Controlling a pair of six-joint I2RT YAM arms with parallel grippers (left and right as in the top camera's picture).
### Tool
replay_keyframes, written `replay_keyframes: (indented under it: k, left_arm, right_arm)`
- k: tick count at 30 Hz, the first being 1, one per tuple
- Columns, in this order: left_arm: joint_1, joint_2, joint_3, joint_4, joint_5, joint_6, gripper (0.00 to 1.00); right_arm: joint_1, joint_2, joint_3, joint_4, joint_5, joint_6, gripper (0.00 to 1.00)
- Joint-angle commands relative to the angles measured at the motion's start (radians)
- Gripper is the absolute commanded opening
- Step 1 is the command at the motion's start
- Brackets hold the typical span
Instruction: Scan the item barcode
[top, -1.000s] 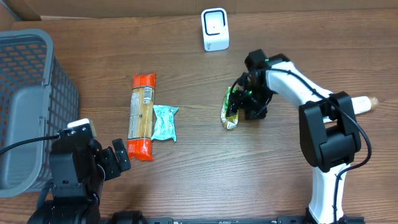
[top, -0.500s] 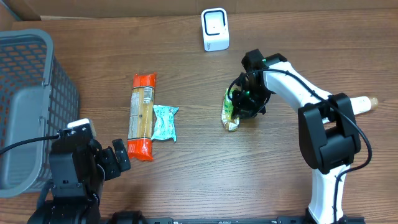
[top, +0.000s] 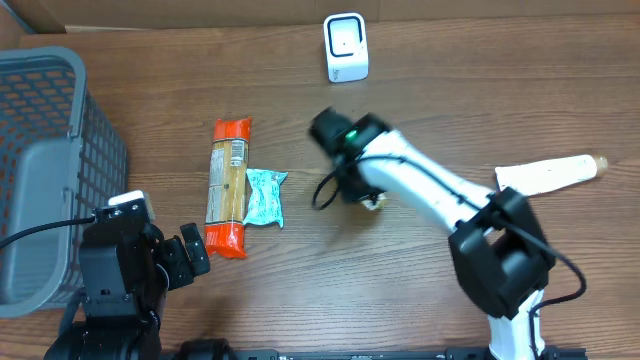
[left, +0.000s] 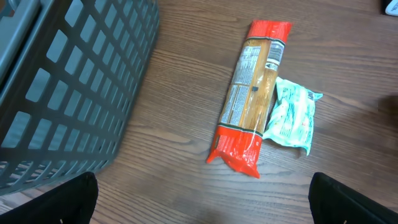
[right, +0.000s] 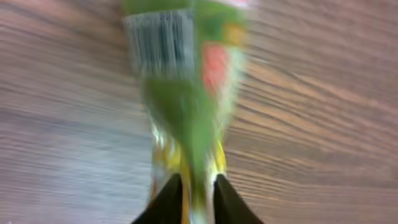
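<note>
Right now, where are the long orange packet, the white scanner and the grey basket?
long orange packet (top: 227, 185): overhead view, its clear middle.
white scanner (top: 346, 46): overhead view, its front face.
grey basket (left: 81, 74): left wrist view, its mesh side wall.

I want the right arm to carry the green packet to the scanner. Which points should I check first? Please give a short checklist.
1. Grip: right pincer is shut on the green packet: ok.
2. The barcode shows on the packet: ok, though blurred.
3. Barcode turned toward the white scanner: cannot tell.
4. Nothing lies between packet and scanner: ok.
5. The left pincer is open and away from the packet: ok.
</note>
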Motion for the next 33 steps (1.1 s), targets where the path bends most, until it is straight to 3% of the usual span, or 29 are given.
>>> replay_keyframes:
  k: [1, 8, 15, 16, 21, 23, 27, 33]
  left_arm:
    - [0.005, -0.003, -0.003, 0.003, -0.016, -0.01, 1.0]
    - [0.005, -0.003, -0.003, 0.003, -0.016, -0.01, 1.0]
    - [0.005, -0.003, -0.003, 0.003, -0.016, -0.01, 0.99]
    - [0.005, -0.003, -0.003, 0.003, -0.016, -0.01, 1.0]
    - [0.005, -0.003, -0.003, 0.003, -0.016, -0.01, 1.0]
    - [0.005, -0.003, -0.003, 0.003, -0.016, -0.01, 1.0]
    - [0.005, -0.003, -0.003, 0.003, -0.016, -0.01, 0.99]
    - [0.005, -0.003, -0.003, 0.003, -0.016, -0.01, 1.0]
  right_arm:
    - [0.087, -0.014, 0.002, 0.018, 0.127, 0.023, 0.36]
    - [0.135, 0.009, 0.003, 0.081, -0.043, 0.055, 0.41]
    - [0.018, -0.039, 0.085, 0.016, -0.137, 0.042, 0.46]
    - [-0.007, -0.055, 0.1, 0.004, -0.147, 0.039, 0.49]
    - [-0.179, -0.115, 0.138, -0.025, -0.348, -0.084, 0.93]
    - [-0.241, -0.108, 0.129, -0.033, -0.468, -0.164, 0.98]
    - [-0.336, -0.07, 0.057, -0.037, -0.698, -0.31, 1.0]
    - [-0.341, -0.02, -0.056, 0.005, -0.777, -0.366, 0.99]
